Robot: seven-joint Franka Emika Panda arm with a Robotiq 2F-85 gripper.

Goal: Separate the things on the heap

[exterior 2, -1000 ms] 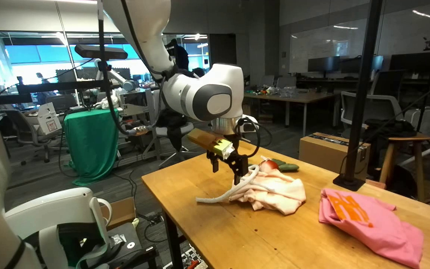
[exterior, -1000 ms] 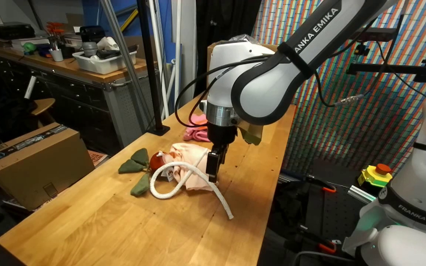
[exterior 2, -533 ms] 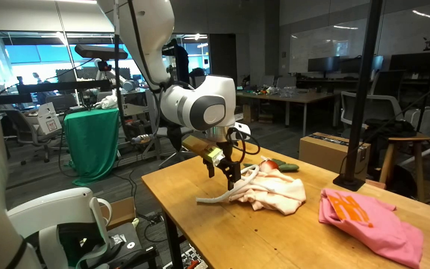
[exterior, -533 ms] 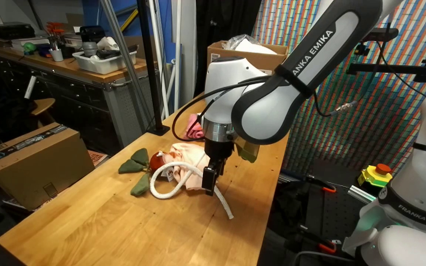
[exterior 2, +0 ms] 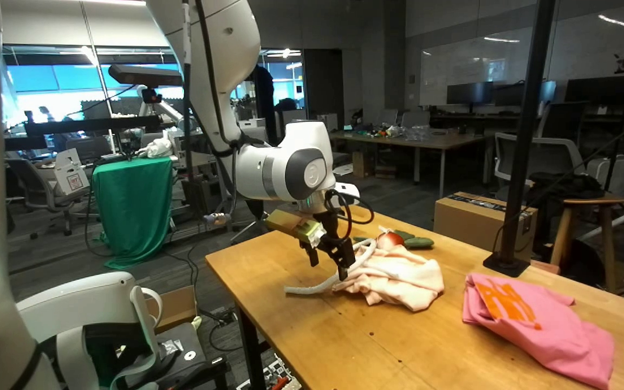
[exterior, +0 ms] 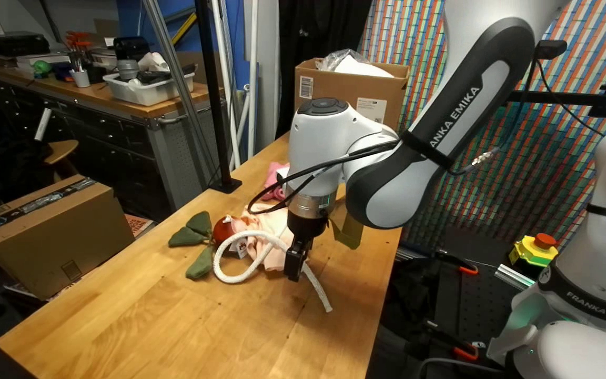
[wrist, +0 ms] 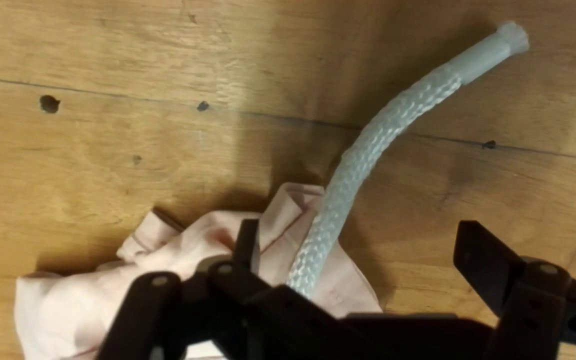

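A: so where's the heap (exterior: 254, 245) at?

B: In an exterior view it's by the left edge of the wooden table (exterior: 140, 326). White rope (exterior: 253, 233) looped over a pale peach cloth (exterior: 269, 218), loose end trailing off to the near right. Left of the cloth there's a round red object (exterior: 222, 230), then three dark green leaf-shaped pieces (exterior: 186, 238) furthest left. The gripper (exterior: 293, 271) hangs over the right side, pointing down. Cardboard box (exterior: 56, 237) sits left of the table, btw.

A: and the pink cloth (exterior 2: 539, 336)?

B: In an exterior view it's lying near right, orange print on top, well apart from the heap. There the rope's end pokes out left onto bare wood. The gripper is just beside the rope, can't tell if they're touching.

A: ok what about the fingers (wrist: 483, 265)?

B: Wrist view: spread wide. The rope passes between them as the camera sees it, closer to the left finger, its tip far right over the wood. Left finger's over the peach cloth, right one's over bare wood. Can't tell if the left one's touching fabric.
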